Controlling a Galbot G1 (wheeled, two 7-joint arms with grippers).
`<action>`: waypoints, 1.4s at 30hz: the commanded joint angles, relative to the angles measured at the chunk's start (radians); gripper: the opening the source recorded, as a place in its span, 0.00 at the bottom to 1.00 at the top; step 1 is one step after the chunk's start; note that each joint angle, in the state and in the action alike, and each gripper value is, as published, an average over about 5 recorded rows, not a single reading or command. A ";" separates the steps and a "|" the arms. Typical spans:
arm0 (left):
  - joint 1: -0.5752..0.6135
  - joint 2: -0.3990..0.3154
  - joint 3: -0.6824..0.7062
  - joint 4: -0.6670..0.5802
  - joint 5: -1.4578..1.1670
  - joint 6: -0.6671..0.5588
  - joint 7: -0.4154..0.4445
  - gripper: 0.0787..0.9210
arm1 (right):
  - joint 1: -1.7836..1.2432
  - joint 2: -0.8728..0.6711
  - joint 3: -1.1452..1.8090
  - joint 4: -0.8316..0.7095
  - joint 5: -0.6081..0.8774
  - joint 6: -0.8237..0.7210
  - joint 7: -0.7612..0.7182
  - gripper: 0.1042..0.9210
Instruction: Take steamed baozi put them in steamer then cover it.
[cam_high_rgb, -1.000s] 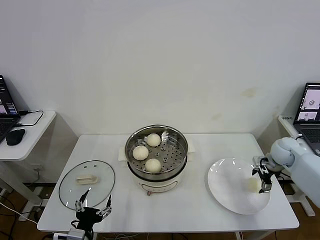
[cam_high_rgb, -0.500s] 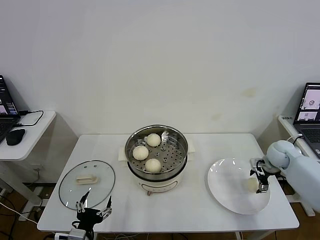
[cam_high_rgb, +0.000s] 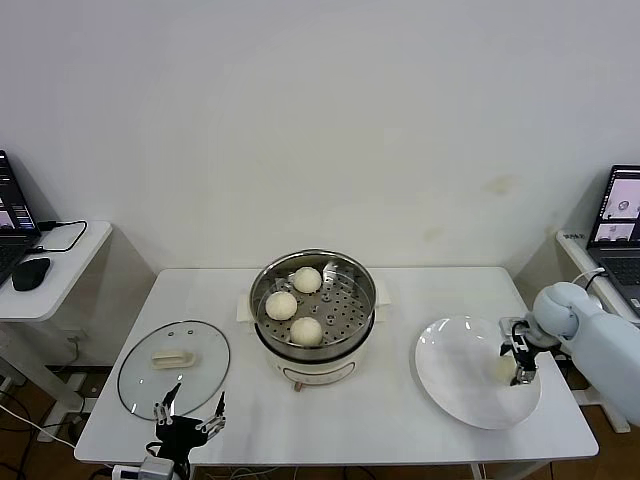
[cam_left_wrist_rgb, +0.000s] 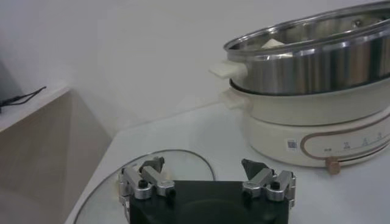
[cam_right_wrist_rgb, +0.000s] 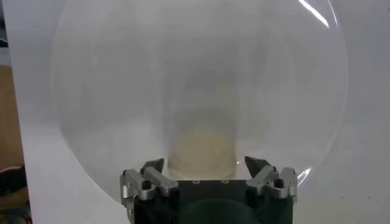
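My right claw (cam_high_rgb: 519, 366) has come down over the past second onto the last bun (cam_right_wrist_rgb: 202, 148), which sits on the right half of the white plate (cam_high_rgb: 455, 385) at the right end of the table (cam_high_rgb: 400, 425). In the wrist view its two fingers (cam_right_wrist_rgb: 151, 172) stand either side of the bun, one on each flank, with a sliver of gap showing on both sides. I'd call the claw barely closed and still on its way in; I can't tell yet whether the pads are touching the dough, so I won't claim a grip.

Left of the plate, at the middle of the table, the steamer (cam_high_rgb: 313, 305) holds three buns (cam_high_rgb: 294, 304) on its perforated tray, with free space on its right side.

My left claw (cam_high_rgb: 187, 419) is parked at the near-left edge of the table, fingers spread wide, just near of the glass lid (cam_high_rgb: 172, 362) lying flat.

As I read it, three of four are in, and this is the final pick. Then the lid, which my left arm is well placed for. The dough looks soft, so I'd squeeze gently.
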 joint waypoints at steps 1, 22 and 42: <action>-0.002 0.001 0.001 0.004 0.000 0.000 -0.001 0.88 | 0.016 -0.018 -0.005 0.015 0.029 -0.016 0.001 0.69; -0.020 -0.003 0.023 -0.024 -0.003 -0.008 -0.007 0.88 | 0.828 0.072 -0.553 0.195 0.576 -0.216 -0.067 0.61; -0.037 -0.019 -0.011 -0.079 -0.021 -0.004 -0.010 0.88 | 0.991 0.516 -0.829 -0.035 0.763 -0.318 -0.055 0.61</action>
